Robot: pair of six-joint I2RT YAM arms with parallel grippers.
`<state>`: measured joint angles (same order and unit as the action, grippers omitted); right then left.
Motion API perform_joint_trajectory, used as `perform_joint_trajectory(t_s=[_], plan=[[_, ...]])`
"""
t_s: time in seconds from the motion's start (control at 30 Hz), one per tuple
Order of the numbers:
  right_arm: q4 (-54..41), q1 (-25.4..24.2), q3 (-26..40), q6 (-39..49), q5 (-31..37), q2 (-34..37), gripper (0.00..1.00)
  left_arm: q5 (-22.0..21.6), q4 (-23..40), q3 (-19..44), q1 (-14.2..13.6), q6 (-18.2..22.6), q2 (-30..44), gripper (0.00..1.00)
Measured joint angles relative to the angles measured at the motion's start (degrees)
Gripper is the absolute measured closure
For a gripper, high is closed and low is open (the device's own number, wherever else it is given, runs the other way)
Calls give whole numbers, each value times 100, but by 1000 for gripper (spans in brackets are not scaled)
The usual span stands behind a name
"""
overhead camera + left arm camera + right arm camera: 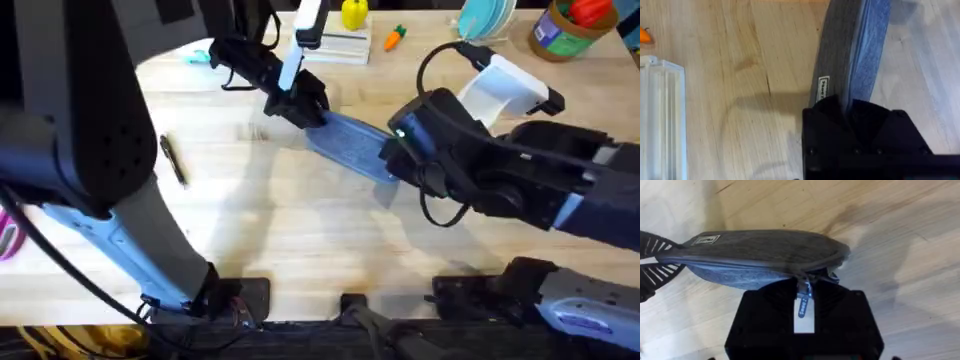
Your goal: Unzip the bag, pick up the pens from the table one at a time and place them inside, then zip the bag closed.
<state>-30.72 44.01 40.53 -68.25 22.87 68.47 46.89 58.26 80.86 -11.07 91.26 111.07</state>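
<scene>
The blue-grey bag hangs slanted above the table, between my two grippers. My left gripper is shut on its far-left end; in the left wrist view the bag runs out from between the shut gripper. My right gripper is closing on the other end. In the right wrist view the bag looks zipped, and the zipper pull hangs over the right gripper. One dark pen lies on the wood to the left.
A small teal-green object sits at the back left, partly behind the left arm. A white box, a yellow item and a small orange carrot stand at the back. Pink scissors show at the left edge.
</scene>
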Motion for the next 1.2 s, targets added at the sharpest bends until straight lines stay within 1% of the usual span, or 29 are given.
perform_joint_trajectory(t_s=[0.2, 0.23, 0.3, 0.4, 0.43, 0.77, 0.9, 1.07, 1.2], plan=[[-50, 0, 0, 2, -21, -179, 821, -1, -2, 0, 1, 0, 0, 958], [-128, 0, 0, 2, -38, -339, 879, -2, -16, 0, 1, 0, 0, 958], [-155, 0, 0, 0, -63, -419, 953, 0, -17, 0, 0, 0, 0, 958], [-180, 0, 0, -13, -70, -479, 958, 2, -15, 0, 0, 0, 0, 958], [-234, 0, 0, -15, -131, -875, 964, 7, 0, 0, 0, -15, 0, 958], [-262, -35, 0, -15, -138, -1420, 964, 31, 4, 0, -4, -20, 0, 958], [-329, -248, 0, -15, -199, -1634, 964, 82, 40, 0, -42, -22, 0, 958], [-521, -698, 0, -17, -326, -1913, 968, 265, 48, 0, -160, -37, 0, 958], [-527, -961, 0, -17, -413, -2090, 968, 387, 46, 0, -190, -40, 0, 958]])
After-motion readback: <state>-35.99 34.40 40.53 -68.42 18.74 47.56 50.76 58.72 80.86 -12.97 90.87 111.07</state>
